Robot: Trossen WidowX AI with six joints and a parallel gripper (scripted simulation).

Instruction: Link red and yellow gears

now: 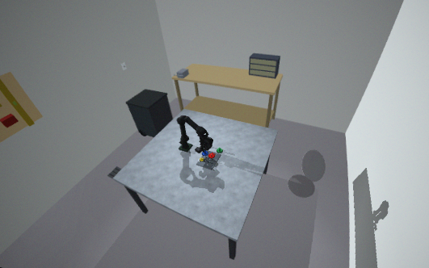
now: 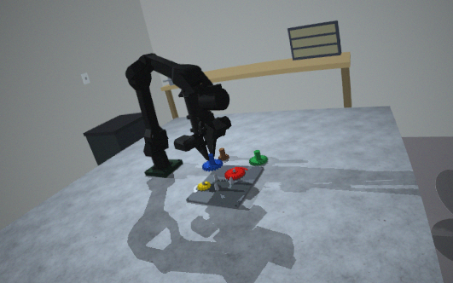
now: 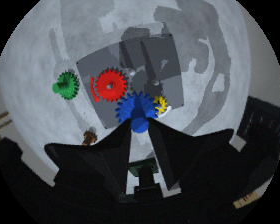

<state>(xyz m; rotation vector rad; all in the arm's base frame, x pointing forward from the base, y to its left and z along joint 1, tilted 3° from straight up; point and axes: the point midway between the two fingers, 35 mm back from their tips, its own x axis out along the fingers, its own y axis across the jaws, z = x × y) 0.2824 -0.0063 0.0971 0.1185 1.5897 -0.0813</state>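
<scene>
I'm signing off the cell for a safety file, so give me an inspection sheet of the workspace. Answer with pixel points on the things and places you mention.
Surface: grey mottled table (image 1: 166, 177) (image 2: 102, 230), shadows across it.
Job's things: grey board (image 2: 199, 199) (image 3: 166, 52) bears red gear (image 2: 235, 173) (image 3: 110, 85) and yellow gear (image 2: 204, 186) (image 3: 161, 104); green gear (image 2: 258, 159) (image 3: 68, 85) and brown gear (image 2: 223, 157) (image 3: 90, 138) stand off it.
Clutter: nothing seen.
Gripper (image 2: 211, 157) (image 3: 139, 120): shut on blue gear (image 2: 211, 165) (image 3: 136, 107).
Cables: nothing seen.
Surroundings: wooden bench (image 1: 226, 77) (image 2: 273, 68), dark cabinet (image 1: 150, 110) (image 2: 113, 132).
</scene>
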